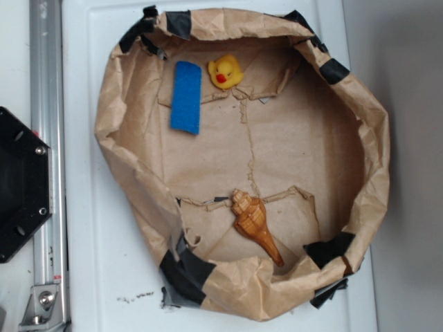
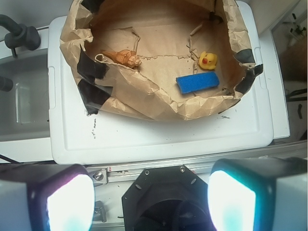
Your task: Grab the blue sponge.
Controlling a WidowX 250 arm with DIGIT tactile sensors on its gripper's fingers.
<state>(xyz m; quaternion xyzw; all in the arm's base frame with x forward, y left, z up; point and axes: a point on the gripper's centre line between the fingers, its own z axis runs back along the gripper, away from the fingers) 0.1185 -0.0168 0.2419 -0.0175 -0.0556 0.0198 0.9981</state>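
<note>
blue sponge (image 1: 186,97) flat on the paper nest's (image 1: 124,155) floor, just left of the rubber duck (image 1: 225,71), not touching | conch shell (image 1: 255,223) well apart, at the nest's opposite side | fingers (image 2: 65,202) spread open, empty, outside the nest, over the desk (image 2: 144,139) edge

In the wrist view the gripper (image 2: 149,204) fingers (image 2: 67,202) are blurred and cut off by the bottom edge, and the paper basin's (image 2: 144,108) far rim is cropped.
</note>
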